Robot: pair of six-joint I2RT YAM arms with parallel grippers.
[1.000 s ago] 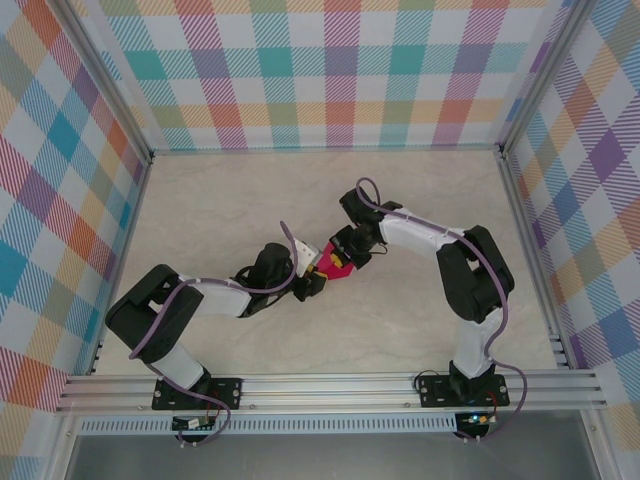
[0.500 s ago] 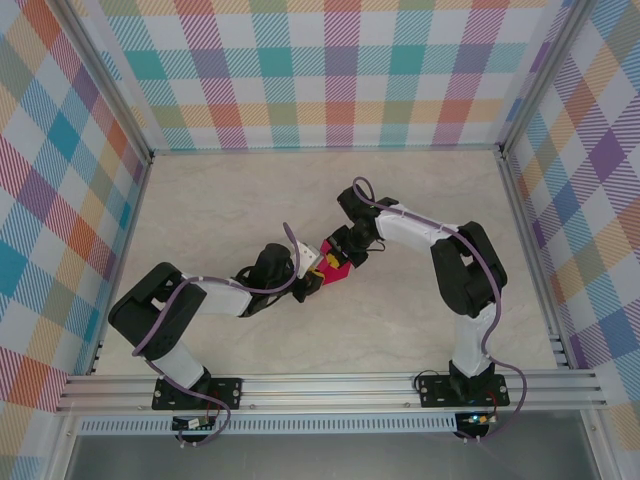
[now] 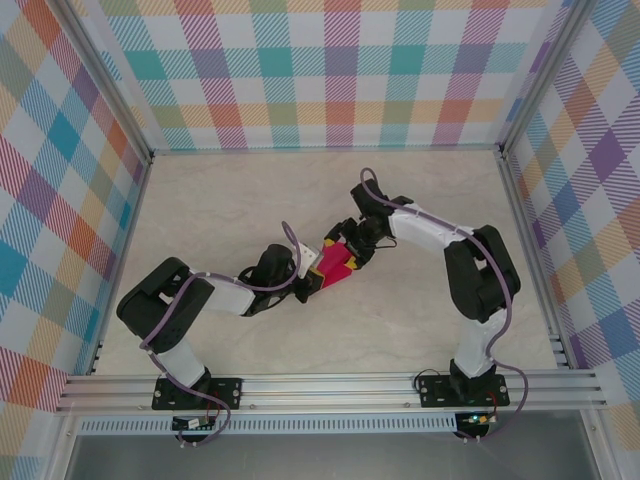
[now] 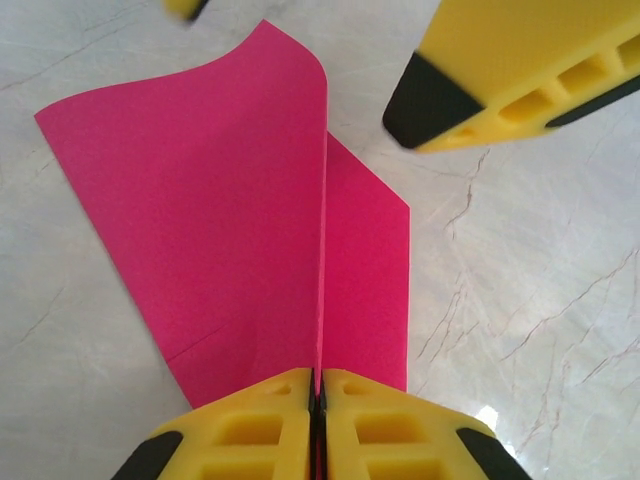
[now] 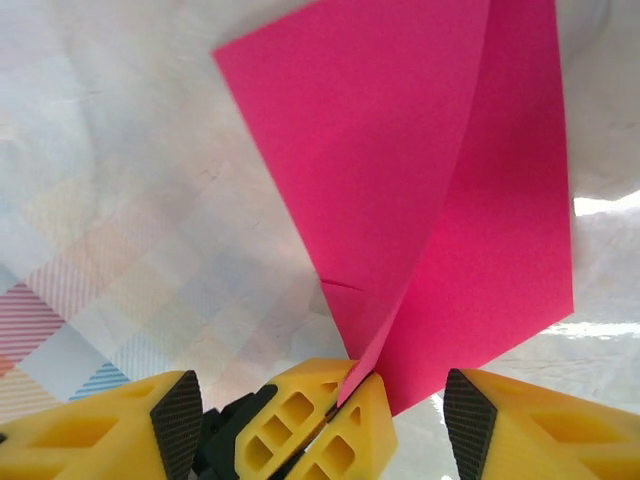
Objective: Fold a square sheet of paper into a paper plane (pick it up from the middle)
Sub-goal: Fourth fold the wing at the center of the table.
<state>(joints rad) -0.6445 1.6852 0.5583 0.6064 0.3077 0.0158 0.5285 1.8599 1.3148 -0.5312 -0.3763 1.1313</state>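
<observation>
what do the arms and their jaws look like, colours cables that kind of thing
The two match. The left arm and right arm each have chunky black joint housings and smooth white link covers, with a thin purple cable looping along the outside, and stand on black base plates. The jaws are blocky yellow pieces with hollow pockets and black pads at the tips. No readable markings.

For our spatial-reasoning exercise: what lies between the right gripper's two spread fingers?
The left gripper, shut on the folded pink paper, as shown in the right wrist view.

Left arm (image 3: pixel 225 295) and right arm (image 3: pixel 425 230) elbows-out, wrists close together — left jaws pinched tight, right jaws wide apart.
</observation>
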